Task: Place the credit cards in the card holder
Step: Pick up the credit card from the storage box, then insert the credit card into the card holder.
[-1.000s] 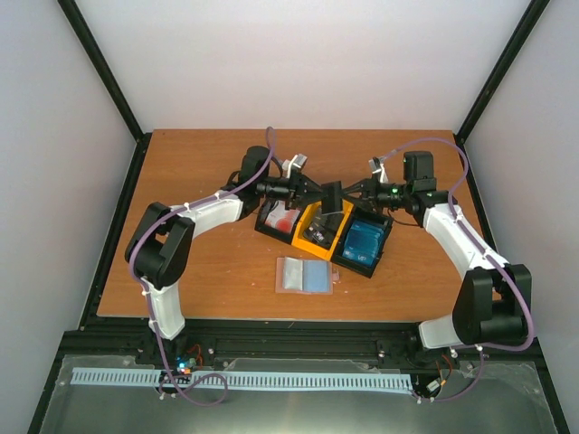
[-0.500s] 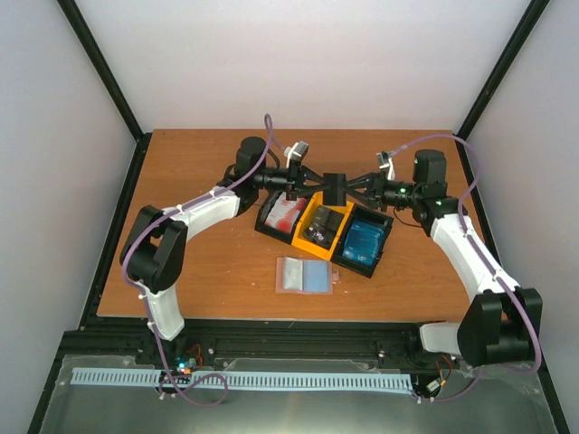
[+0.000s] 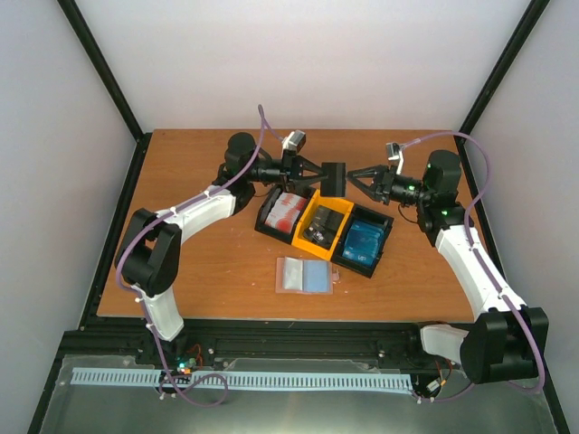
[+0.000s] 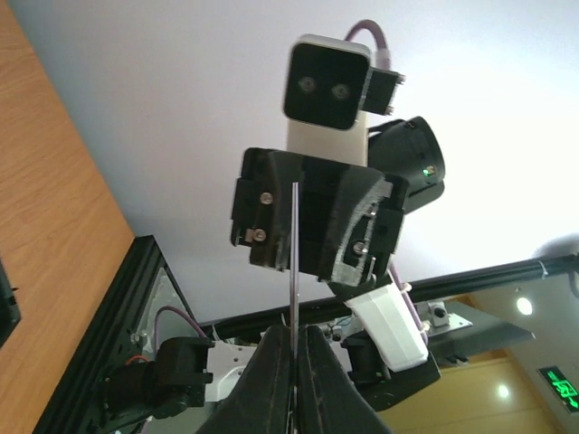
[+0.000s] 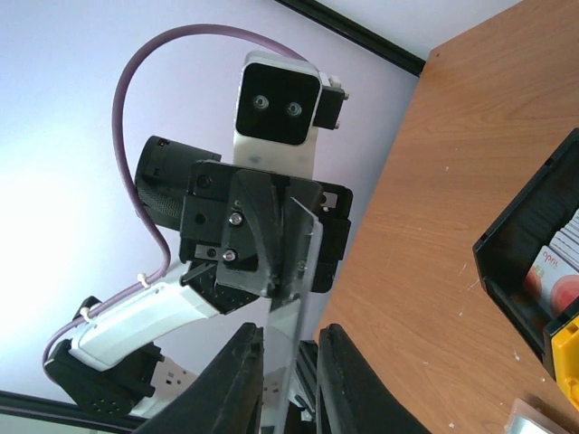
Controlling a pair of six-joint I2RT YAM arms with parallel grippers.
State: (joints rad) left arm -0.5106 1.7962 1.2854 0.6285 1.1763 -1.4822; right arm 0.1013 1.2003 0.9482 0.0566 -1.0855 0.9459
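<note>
Up in the air above the bins, well clear of the table: one thin dark rectangular plastic credit card [image 3: 335, 178], seen edge-on from the left wrist camera as a fine vertical line [image 4: 295, 262] and from the right one as a wider, slanting strip. Clamped at its left side by the left gripper [image 3: 318, 172], fingers pressed together on it. Facing it from the other side, the right gripper [image 3: 353, 175], fingers standing apart [image 5: 240, 380] with the card's far edge running down into the gap between them (contact there cannot be told). Below, three small plastic bins in a slanted row, touching one another: a black bin [image 3: 270, 230] with red-and-white cards [image 3: 286, 212], a yellow bin [image 3: 312, 242] with more dark cards [image 3: 327, 224], and another black bin [image 3: 355, 266] with bright blue cards [image 3: 365, 242]. Just in front of the bins, lying flat and opened out on the brown wooden table [image 3: 199, 262]: the small rectangular card holder [image 3: 305, 275], grey inside with a pinkish rim showing at its right end. Both arms arched inward from the near edge, meeting over the yellow bin.
</note>
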